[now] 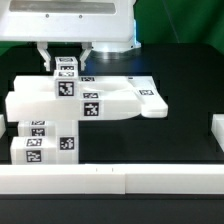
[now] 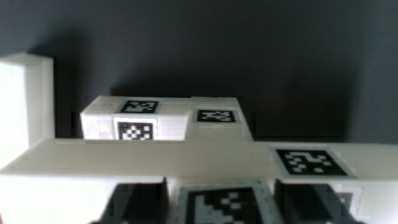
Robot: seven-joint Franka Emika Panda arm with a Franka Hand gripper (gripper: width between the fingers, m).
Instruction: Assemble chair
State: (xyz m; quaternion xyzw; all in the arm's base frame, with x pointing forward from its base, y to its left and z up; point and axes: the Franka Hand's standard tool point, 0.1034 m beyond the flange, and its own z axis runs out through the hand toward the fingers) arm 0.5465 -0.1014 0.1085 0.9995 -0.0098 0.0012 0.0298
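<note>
The chair is partly built from white tagged parts on the black table. A small tagged block stands on a long white part, and my gripper is shut on this block, one dark finger on each side. In the wrist view the fingers flank the block's tag between the gripper jaws. Past it runs a white bar, then a squat tagged block. A flat tagged slab reaches toward the exterior view's right. Stacked tagged blocks sit at the front left.
A low white wall runs along the front of the table, with an upright end piece at the exterior view's right. A low white wall lies on the table at the left of the wrist view.
</note>
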